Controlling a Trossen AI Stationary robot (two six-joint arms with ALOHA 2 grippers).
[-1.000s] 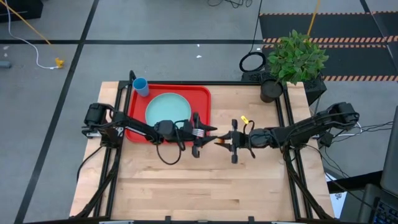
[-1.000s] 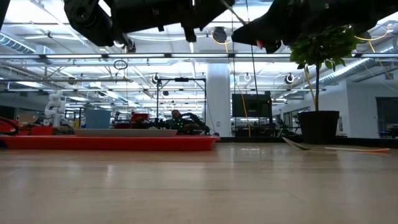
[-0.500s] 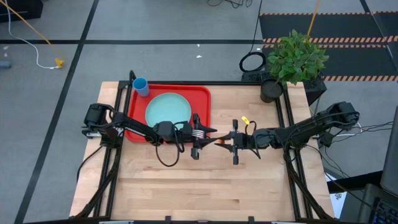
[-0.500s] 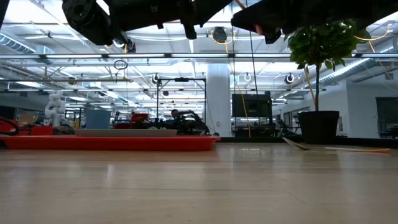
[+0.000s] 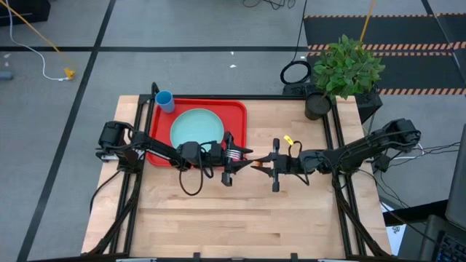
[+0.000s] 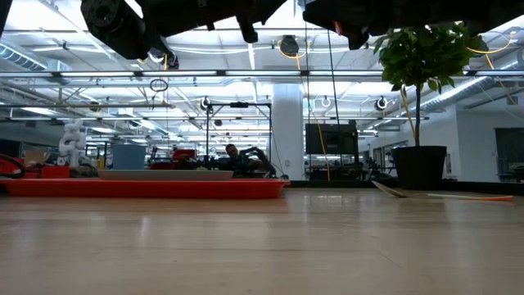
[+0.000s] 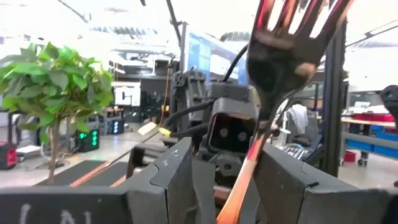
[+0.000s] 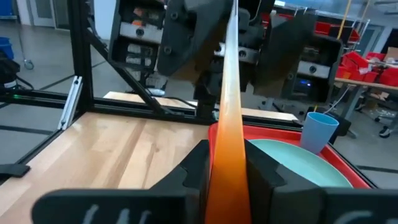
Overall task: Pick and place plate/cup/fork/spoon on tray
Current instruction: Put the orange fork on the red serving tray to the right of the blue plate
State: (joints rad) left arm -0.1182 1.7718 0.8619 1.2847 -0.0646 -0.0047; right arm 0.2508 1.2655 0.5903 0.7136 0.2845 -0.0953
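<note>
The fork (image 5: 240, 157) hangs in the air between my two grippers, its silver tines (image 7: 286, 37) toward the left arm and its orange handle toward the right arm. My right gripper (image 5: 261, 164) is shut on the handle. My left gripper (image 5: 231, 157) is open, with a finger on either side of the fork's neck (image 7: 252, 149). I cannot tell whether they touch it. The plate (image 5: 196, 125) lies on the red tray (image 5: 237, 109). The cup (image 5: 164, 100) stands at the tray's far left corner. I see no spoon in the high view. My right gripper pinches the fork's orange handle (image 8: 227, 168) between its two fingers (image 8: 196, 165). The fingers come level from the table's right and lie along the fork. The fork is lifted clear of the table, about level, its tines reaching between the left gripper's fingers.
A potted plant (image 5: 346, 69) stands on the table near its far right corner. A thin flat thing with an orange end (image 6: 442, 195) lies on the table in the low view, and I cannot tell what it is. Bare wood lies toward the near edge (image 5: 233, 225).
My right gripper has risen a little with the fork, and my left gripper has risen slightly with it. The fork stays between the two grippers, clear of the table.
</note>
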